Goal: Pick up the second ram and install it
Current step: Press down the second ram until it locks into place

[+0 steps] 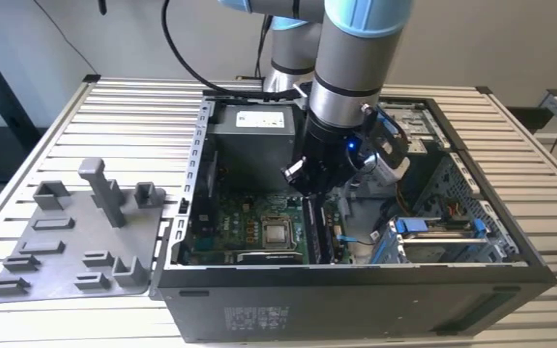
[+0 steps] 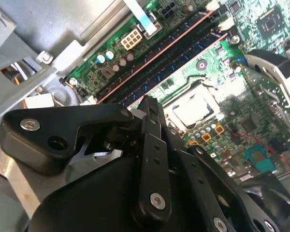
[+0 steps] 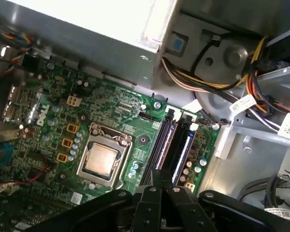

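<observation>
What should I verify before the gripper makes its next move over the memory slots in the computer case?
1. Gripper lined up with the memory slots: ok, it hangs just over them.
2. Gripper closed: ok, no gap shows between the fingers.
3. Second ram in a slot: ok, a bluish stick stands in one.
4. Second ram fully seated and latched: cannot tell.
5. Cable bundle away from the slots: ok, it lies beside them, towards the case wall.
6. Processor socket untouched: ok, it is apart from the gripper.
</observation>
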`<state>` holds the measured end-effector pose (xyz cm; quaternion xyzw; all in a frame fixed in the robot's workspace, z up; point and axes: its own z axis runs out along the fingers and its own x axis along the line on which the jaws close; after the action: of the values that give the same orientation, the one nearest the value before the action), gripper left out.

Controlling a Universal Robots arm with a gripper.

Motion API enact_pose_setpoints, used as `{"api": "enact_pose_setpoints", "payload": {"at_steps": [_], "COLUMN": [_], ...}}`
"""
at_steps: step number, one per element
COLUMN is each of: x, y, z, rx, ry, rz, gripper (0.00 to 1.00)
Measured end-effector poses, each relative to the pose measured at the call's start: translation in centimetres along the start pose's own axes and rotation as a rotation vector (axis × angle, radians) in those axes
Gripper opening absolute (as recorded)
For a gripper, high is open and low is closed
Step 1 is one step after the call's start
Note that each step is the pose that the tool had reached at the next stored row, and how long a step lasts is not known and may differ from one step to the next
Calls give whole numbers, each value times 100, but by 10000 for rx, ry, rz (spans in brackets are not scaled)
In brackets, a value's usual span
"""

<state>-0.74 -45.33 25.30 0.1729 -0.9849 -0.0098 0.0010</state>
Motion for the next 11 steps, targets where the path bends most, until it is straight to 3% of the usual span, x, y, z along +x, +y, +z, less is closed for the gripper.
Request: {"api": "enact_pose_setpoints", "payload": {"at_steps": [11], "x": [22], "y": [8], "z": [2], "rx": [2], "ry": [21], "rz": [-1541], "gripper": [11]}}
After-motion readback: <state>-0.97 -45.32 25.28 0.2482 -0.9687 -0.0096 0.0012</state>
